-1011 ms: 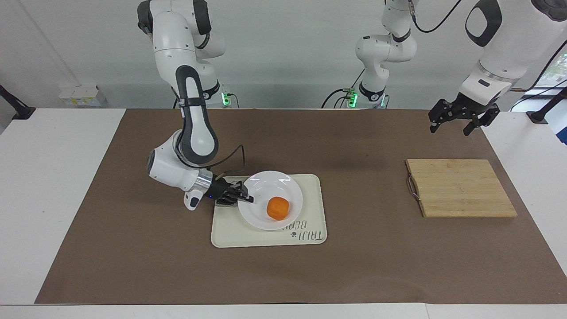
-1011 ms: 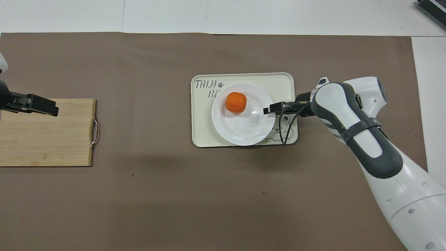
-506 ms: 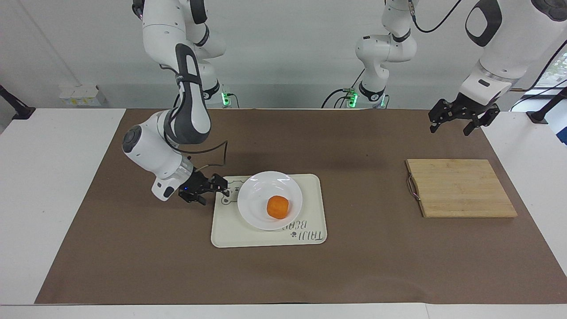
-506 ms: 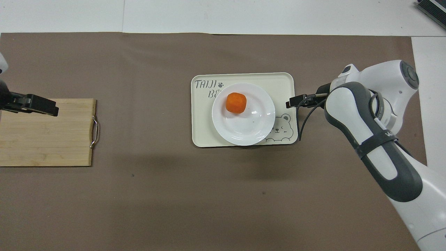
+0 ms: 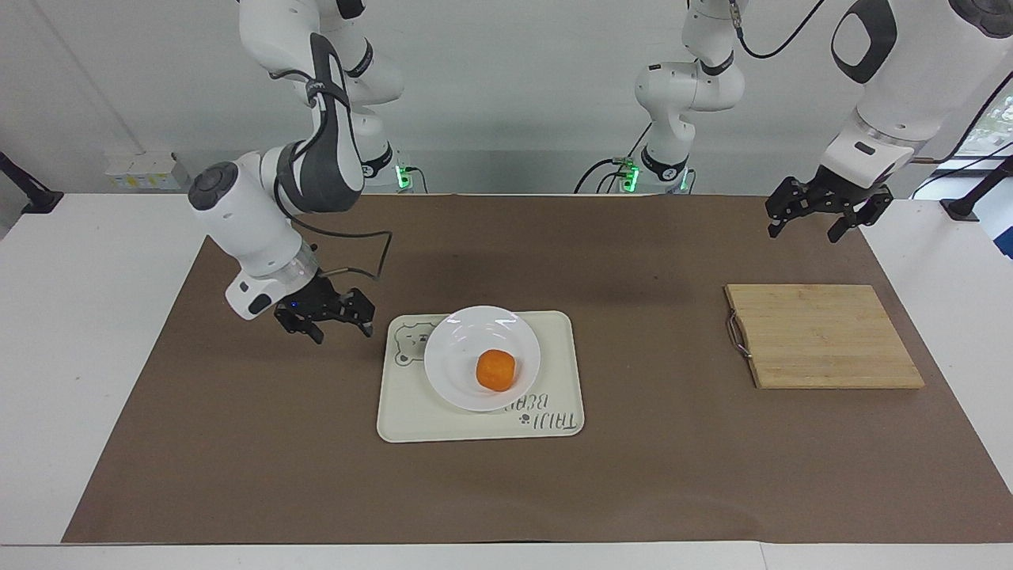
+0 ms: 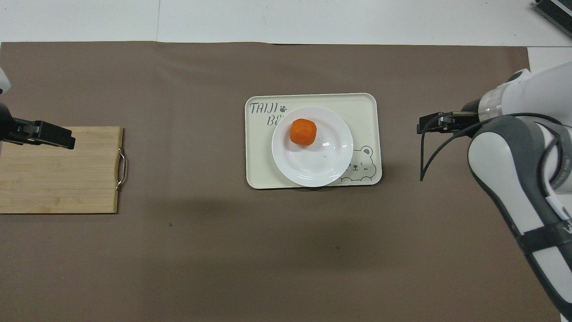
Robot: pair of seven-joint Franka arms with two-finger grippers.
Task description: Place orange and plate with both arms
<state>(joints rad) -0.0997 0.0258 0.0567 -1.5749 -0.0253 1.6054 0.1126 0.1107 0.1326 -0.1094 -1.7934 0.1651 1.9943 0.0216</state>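
A: On the tray (image 5: 411,419) at mid-desk sits the plate (image 5: 463,384), and the orange (image 5: 495,370) lies in the plate, off its middle, on the side farther from the robots

B: So which step is this?

A: Judging by how things lie, both placements look done. The right tool (image 5: 324,315) hangs empty over bare desk (image 5: 237,443) beside the tray, toward the right arm's end, fingers spread and touching nothing

B: And the left tool (image 5: 819,212)?

A: It waits high over the board's edge, fingers apart and holding nothing

B: What does the next move call for?

A: Little, I'd say: take the right arm clear without brushing the tray. The board carries nothing

B: Anything else in the tray?

A: Only the plate; a bear drawing shows on a bare corner
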